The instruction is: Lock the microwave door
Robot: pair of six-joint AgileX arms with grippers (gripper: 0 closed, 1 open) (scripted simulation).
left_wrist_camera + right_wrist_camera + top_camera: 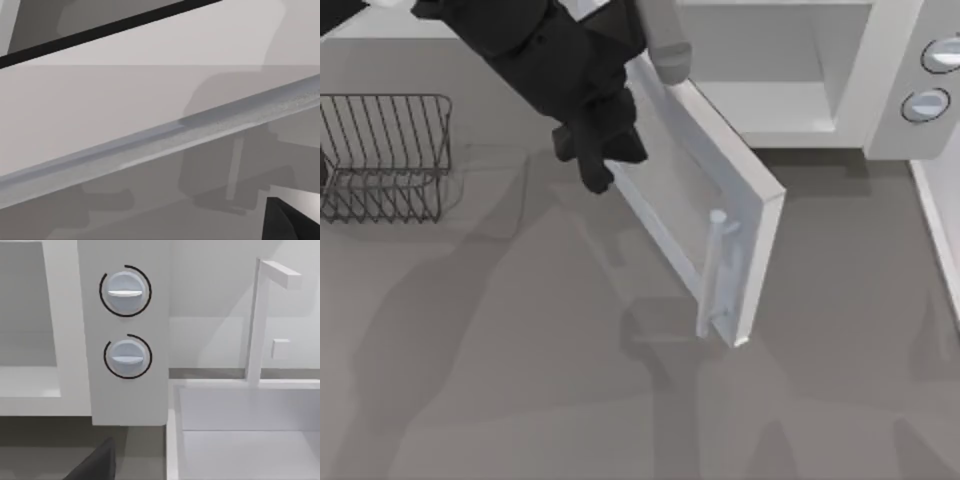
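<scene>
The microwave door (672, 195) stands open, swung out from the white microwave (790, 100) at the back right toward the table's middle. Its pale bar handle (718, 272) sits near the free end, on the face turned to the left. My left gripper (596, 160), black, is against that outer face near the hinge end, well away from the handle. In the left wrist view a grey speckled strip of the door (225, 122) runs slantwise, very close. In the right wrist view a dark part of the right gripper (95, 465) shows below the knob panel (125, 325).
A wire basket (385, 155) stands at the left edge. Two round dials (928, 102) are on the microwave's right side. A white sink (240, 430) with a tap (259, 325) lies right of the microwave. Bare table spreads in front of the door.
</scene>
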